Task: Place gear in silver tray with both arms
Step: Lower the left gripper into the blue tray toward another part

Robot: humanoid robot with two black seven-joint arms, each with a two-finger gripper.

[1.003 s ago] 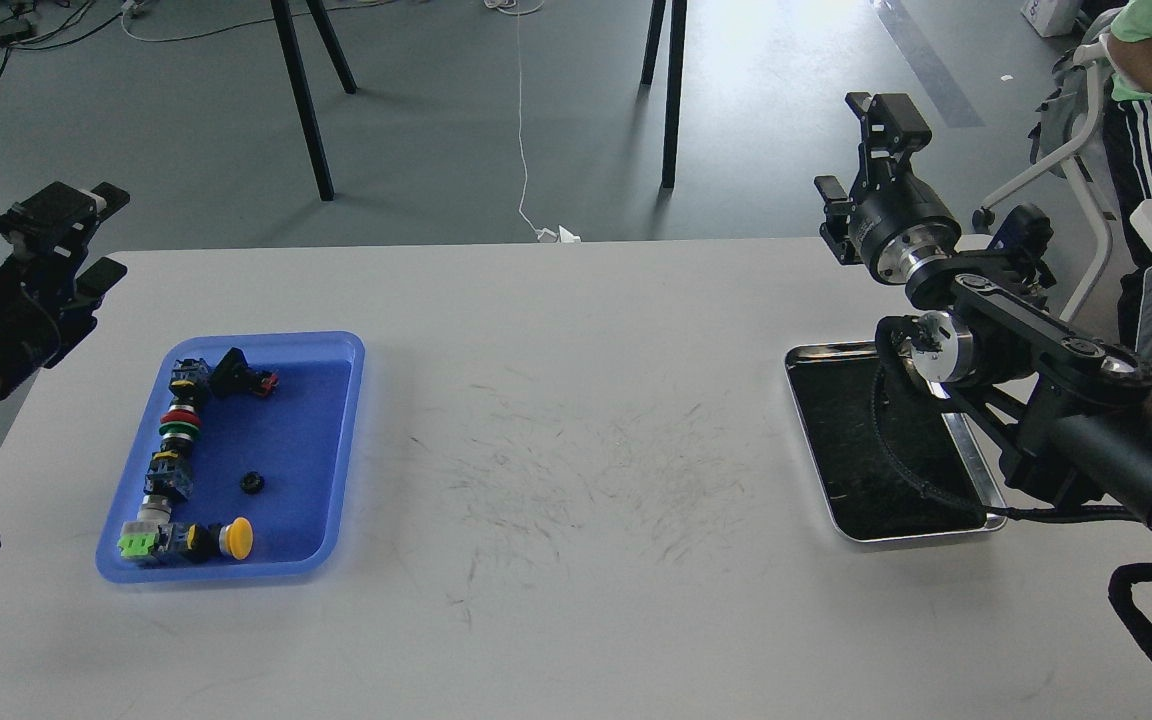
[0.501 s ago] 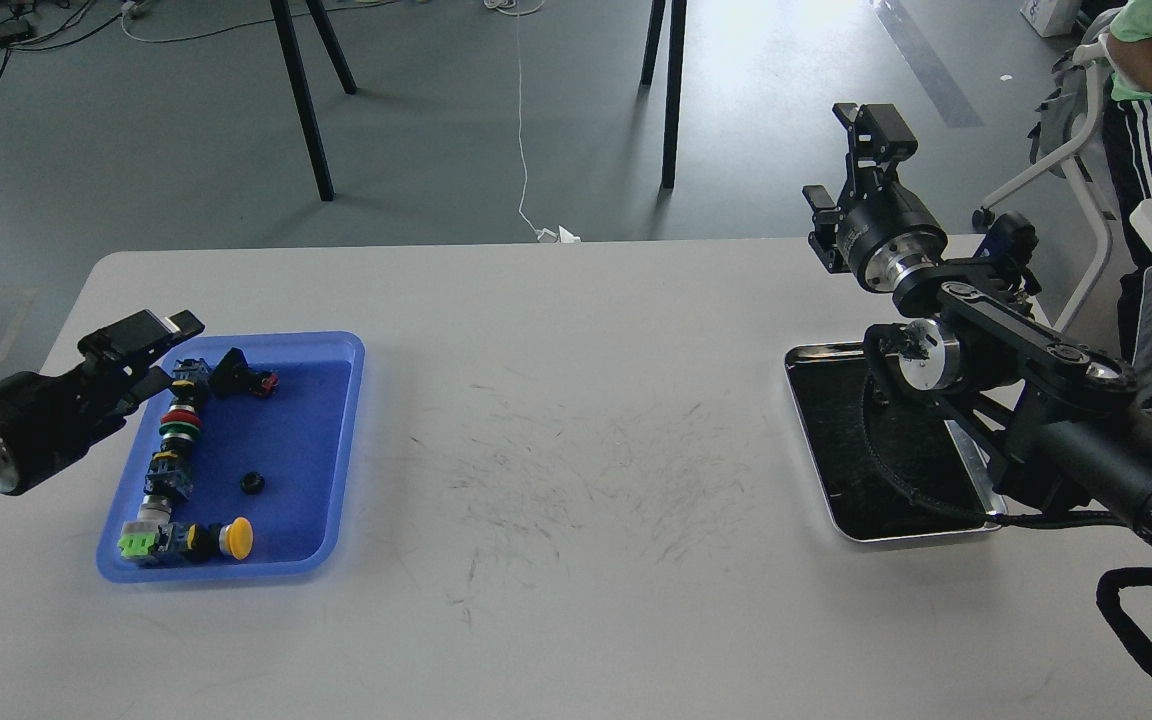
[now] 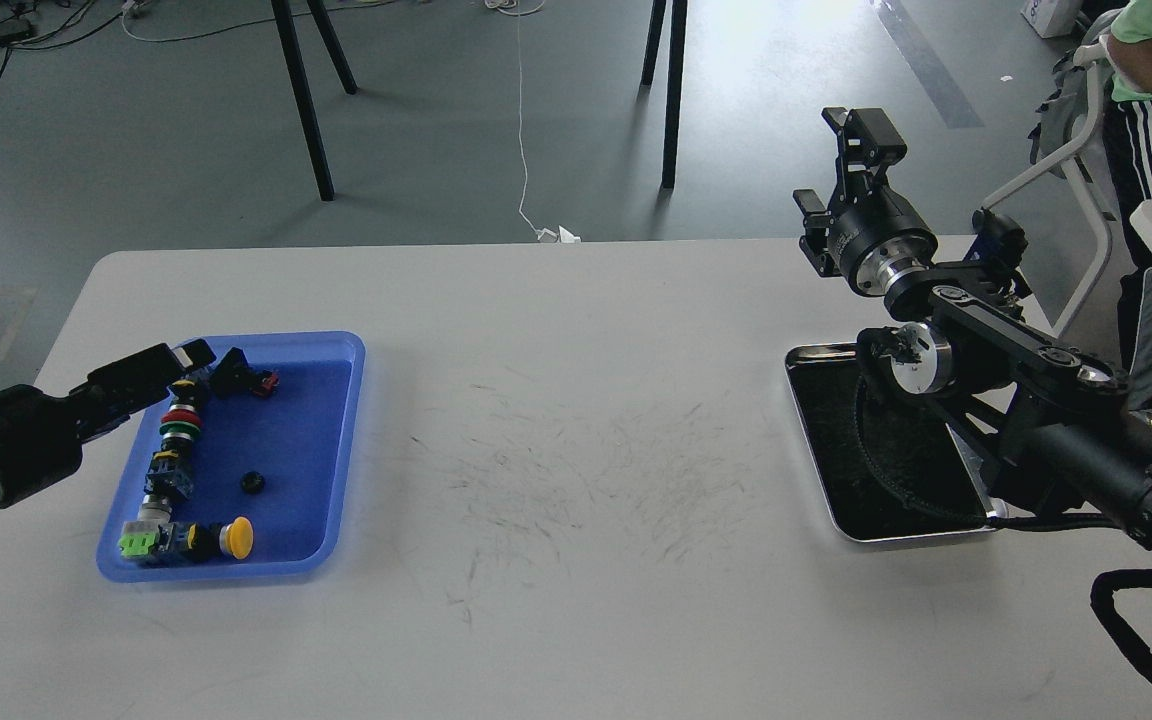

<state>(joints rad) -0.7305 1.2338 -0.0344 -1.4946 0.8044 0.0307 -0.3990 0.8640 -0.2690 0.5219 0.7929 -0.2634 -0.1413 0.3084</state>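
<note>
At frame left, the left gripper [image 3: 168, 364] reaches over the blue tray [image 3: 336, 450], finger state unclear; the gear [image 3: 252, 483] lies inside. At upper right, the right gripper [image 3: 841, 160] has its fingers spread above the silver tray [image 3: 808, 440].

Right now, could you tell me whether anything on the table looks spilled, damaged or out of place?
Nothing looks spilled or broken. The table has dark scuff marks across its middle, which look like wear. The parts sit inside the blue tray, and the silver tray lies flat, partly hidden by the right arm.
</note>
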